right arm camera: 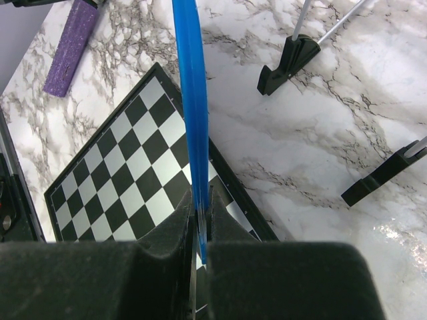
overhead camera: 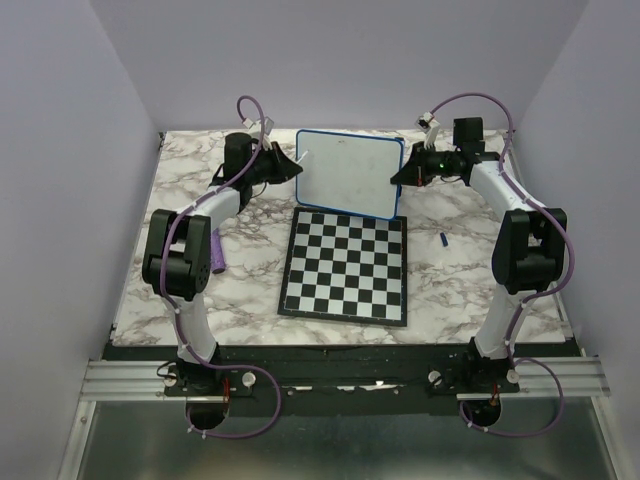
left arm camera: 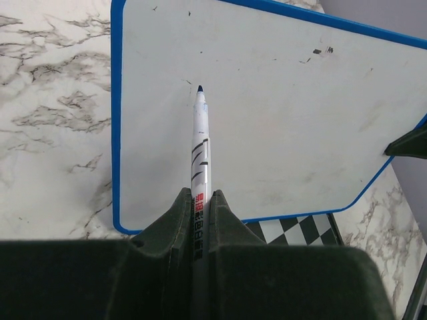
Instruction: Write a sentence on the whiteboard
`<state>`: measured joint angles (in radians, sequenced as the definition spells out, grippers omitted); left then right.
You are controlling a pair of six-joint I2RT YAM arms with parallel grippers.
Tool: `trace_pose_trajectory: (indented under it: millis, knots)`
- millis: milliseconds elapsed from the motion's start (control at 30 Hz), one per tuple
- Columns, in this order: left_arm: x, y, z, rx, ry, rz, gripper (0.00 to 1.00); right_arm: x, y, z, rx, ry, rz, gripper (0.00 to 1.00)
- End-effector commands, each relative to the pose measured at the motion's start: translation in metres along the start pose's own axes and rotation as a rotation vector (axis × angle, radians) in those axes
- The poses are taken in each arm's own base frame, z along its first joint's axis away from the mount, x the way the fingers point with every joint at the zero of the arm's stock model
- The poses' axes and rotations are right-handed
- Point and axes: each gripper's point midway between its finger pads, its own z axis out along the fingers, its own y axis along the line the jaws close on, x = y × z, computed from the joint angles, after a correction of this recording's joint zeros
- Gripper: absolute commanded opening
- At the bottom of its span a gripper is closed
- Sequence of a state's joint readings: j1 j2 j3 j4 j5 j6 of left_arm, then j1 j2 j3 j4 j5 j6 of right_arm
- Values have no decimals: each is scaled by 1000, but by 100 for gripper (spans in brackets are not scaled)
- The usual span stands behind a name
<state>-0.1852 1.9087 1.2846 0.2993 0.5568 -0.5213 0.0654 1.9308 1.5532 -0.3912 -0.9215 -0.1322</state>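
The whiteboard [overhead camera: 348, 172] is held tilted up above the table's far middle. My right gripper [overhead camera: 400, 178] is shut on its blue rim at the right edge, which the right wrist view shows edge-on [right arm camera: 190, 100] running between the jaws of that gripper [right arm camera: 202, 203]. My left gripper [left arm camera: 200, 197] is shut on a white marker [left arm camera: 200, 147]. Its dark blue tip [left arm camera: 200, 89] points at the left part of the board's face [left arm camera: 287, 113], at or just off the surface. The face carries only faint specks and smudges; the sentence is not in view.
A black-and-white chessboard [overhead camera: 345, 265] lies flat in front of the whiteboard and under its lower edge [right arm camera: 120, 173]. A purple block [right arm camera: 70, 47] lies on the marble to the left. A small blue cap [overhead camera: 443, 239] lies right of the chessboard. Two black feet with metal rods [right arm camera: 287, 63] stand behind.
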Motion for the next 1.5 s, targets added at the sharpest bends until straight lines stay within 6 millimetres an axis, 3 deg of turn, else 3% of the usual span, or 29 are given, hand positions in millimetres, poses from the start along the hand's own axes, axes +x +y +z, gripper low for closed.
trace_pose_trajectory:
  millis: [0,1467]
  knots:
    - [-7,7,6,-21,-9,26,0,3,-4,2,-9,6,-2,0]
    - [-5,18,7,-53,-2,29,0,5,-6,4,-5,11,7,0]
